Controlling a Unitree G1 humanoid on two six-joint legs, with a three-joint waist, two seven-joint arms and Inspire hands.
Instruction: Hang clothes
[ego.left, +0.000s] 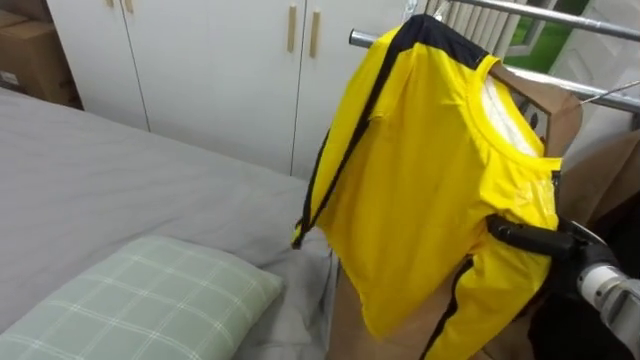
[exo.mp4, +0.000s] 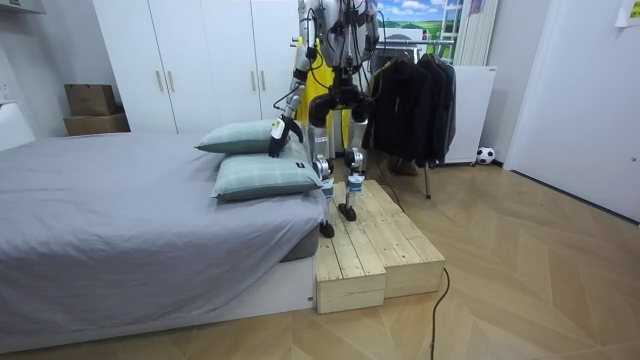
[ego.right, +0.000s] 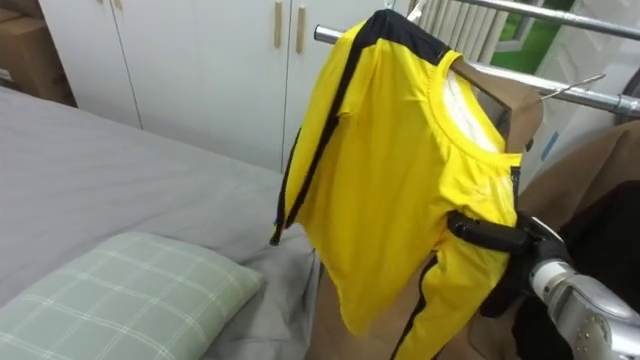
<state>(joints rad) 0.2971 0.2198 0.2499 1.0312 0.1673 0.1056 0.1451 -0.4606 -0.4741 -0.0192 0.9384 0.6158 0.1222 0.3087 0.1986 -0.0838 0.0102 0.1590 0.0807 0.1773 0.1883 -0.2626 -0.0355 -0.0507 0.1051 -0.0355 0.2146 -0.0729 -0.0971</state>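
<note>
A yellow shirt with black stripes hangs tilted on a hanger, its top by the end of a metal rail. The shirt's right shoulder droops lower than the left one. My right hand comes in from the lower right, its dark fingers closed over the shirt's lower shoulder and sleeve. In the room view I stand on a wooden platform between the bed and the clothes rack, and my left hand hangs down beside the pillows.
A grey bed with a green checked pillow lies to my left. White wardrobe doors stand behind it. A brown garment and dark clothes hang on the rack at my right. Cardboard boxes sit far left.
</note>
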